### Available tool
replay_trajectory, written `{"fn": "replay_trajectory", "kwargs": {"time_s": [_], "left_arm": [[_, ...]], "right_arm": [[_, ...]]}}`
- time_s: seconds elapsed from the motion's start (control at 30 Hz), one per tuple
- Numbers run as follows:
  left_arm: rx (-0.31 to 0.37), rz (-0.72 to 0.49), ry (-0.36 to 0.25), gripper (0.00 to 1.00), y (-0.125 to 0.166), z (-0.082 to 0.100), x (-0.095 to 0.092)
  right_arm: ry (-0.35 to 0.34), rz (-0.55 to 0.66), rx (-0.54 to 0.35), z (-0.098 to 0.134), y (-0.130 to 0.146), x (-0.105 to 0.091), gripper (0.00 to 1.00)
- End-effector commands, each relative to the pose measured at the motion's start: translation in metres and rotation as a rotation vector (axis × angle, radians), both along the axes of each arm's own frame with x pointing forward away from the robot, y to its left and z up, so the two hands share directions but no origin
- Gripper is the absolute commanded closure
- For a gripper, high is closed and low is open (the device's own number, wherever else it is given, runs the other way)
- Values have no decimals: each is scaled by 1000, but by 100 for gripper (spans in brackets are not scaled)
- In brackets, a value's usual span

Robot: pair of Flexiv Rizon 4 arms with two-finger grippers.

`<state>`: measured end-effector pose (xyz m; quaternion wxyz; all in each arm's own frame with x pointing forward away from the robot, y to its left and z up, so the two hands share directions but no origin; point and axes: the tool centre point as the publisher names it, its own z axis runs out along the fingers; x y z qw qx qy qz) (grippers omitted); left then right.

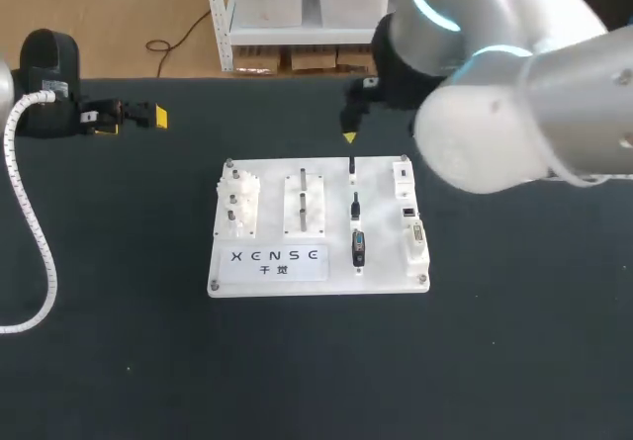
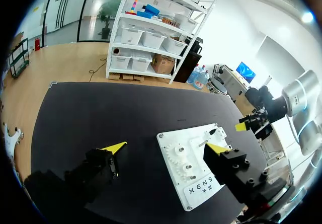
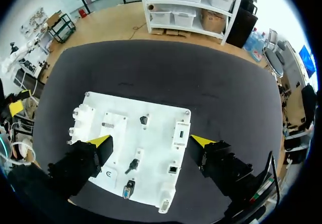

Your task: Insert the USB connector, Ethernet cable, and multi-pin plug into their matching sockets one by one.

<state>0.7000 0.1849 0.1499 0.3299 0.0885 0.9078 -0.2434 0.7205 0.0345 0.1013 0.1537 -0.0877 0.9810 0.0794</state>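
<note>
A white board (image 1: 287,262) lies mid-table. A row on it holds a small black USB connector (image 1: 352,166), an Ethernet plug (image 1: 355,205) and a dark multi-pin plug (image 1: 358,247). Their sockets (image 1: 407,210) sit on the strip along its right edge. My right gripper (image 1: 356,126) hangs open above the board's far edge, holding nothing. In the right wrist view the gripper (image 3: 151,141) spans the board (image 3: 156,133), with the USB connector (image 3: 144,119), Ethernet plug (image 3: 134,164) and multi-pin plug (image 3: 129,189) below it. My left gripper (image 1: 129,117) stands open and empty at the far left, away from the board (image 2: 201,186).
A gear block (image 1: 238,203) and a two-post block (image 1: 304,201) take up the board's left half. A white ribbed hose (image 1: 30,232) runs down my left arm at the table's left side. Black tabletop surrounds the board.
</note>
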Motion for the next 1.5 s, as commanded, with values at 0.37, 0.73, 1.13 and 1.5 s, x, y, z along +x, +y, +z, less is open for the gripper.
{"fn": "replay_trajectory", "kwargs": {"time_s": [0.37,0.73,1.13,1.5], "left_arm": [[0,0,0,0,0,0,0],[0,0,0,0,0,0,0],[0,0,0,0,0,0,0],[0,0,0,0,0,0,0]], "right_arm": [[7,-77,-111,-18,11,12,0],[7,-77,-111,-18,11,12,0],[103,-146,-61,-33,19,20,0],[146,-167,-114,-56,23,23,0]]}}
